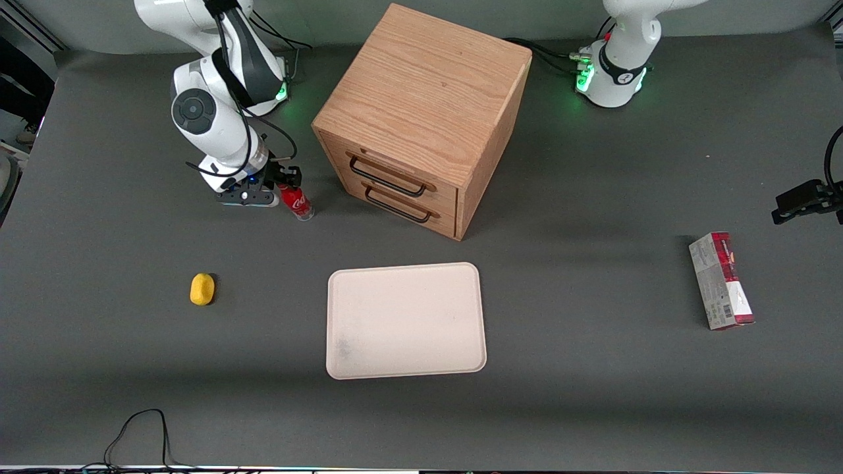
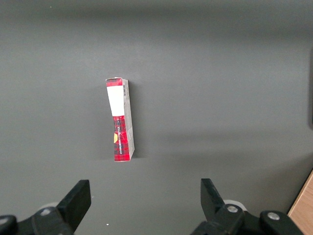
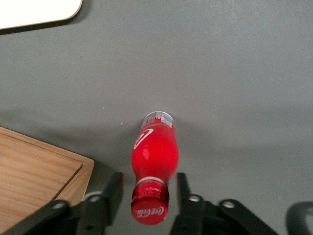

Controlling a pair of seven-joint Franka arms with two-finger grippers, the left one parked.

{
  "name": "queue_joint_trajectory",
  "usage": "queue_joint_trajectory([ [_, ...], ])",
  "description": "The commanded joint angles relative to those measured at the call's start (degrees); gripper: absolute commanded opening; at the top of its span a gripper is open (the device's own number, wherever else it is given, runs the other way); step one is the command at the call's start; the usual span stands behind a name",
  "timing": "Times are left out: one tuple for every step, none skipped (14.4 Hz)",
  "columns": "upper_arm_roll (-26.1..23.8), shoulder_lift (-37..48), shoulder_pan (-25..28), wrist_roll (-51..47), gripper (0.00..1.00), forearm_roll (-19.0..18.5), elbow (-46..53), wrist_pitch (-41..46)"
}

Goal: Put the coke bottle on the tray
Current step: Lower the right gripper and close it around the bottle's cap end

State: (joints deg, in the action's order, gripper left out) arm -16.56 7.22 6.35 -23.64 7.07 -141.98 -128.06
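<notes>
The coke bottle [image 1: 298, 201] is small and red with a red cap and stands upright on the grey table, beside the wooden drawer cabinet. My right gripper [image 1: 283, 182] is low over it, at the bottle's top. In the right wrist view the bottle [image 3: 154, 155] stands between my two open fingers [image 3: 111, 193], with its cap level with the fingertips and a gap on each side. The tray [image 1: 405, 320] is large, flat and cream-white, nearer to the front camera than the bottle. A corner of it shows in the right wrist view [image 3: 39, 11].
A wooden cabinet [image 1: 421, 115] with two drawers stands beside the bottle; its corner shows in the right wrist view [image 3: 39, 171]. A yellow lump [image 1: 202, 289] lies nearer the front camera. A red-and-grey carton [image 1: 721, 281] lies toward the parked arm's end.
</notes>
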Motion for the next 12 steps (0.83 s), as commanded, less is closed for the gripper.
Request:
queue_joint_trajectory([
  [0.39, 1.4, 0.51, 1.32, 0.0, 1.19, -1.02, -0.52],
  [0.39, 1.4, 0.51, 1.32, 0.0, 1.19, -1.11, -0.52],
  [0.39, 1.4, 0.51, 1.23, 0.0, 1.19, -1.02, -0.52],
  [0.39, 1.4, 0.51, 1.23, 0.0, 1.19, -1.02, -0.52],
  [0.39, 1.4, 0.42, 1.23, 0.0, 1.19, -1.02, -0.26],
  [0.48, 1.31, 0.42, 1.32, 0.0, 1.19, -0.76, 0.18],
  [0.48, 1.4, 0.33, 1.49, 0.0, 1.11, -0.32, 0.96],
  [0.56, 1.57, 0.33, 1.5, 0.0, 1.11, 0.9, 2.19],
  [0.65, 1.57, 0.24, 1.5, 0.0, 1.11, 3.09, 4.73],
  [0.83, 1.57, 0.07, 1.58, 0.0, 1.11, 5.72, 7.88],
  [1.09, 1.57, -0.11, 1.41, 0.0, 1.11, 8.18, 10.79],
  [2.05, 1.57, -0.11, 1.41, 0.0, 1.11, 11.08, 13.86],
])
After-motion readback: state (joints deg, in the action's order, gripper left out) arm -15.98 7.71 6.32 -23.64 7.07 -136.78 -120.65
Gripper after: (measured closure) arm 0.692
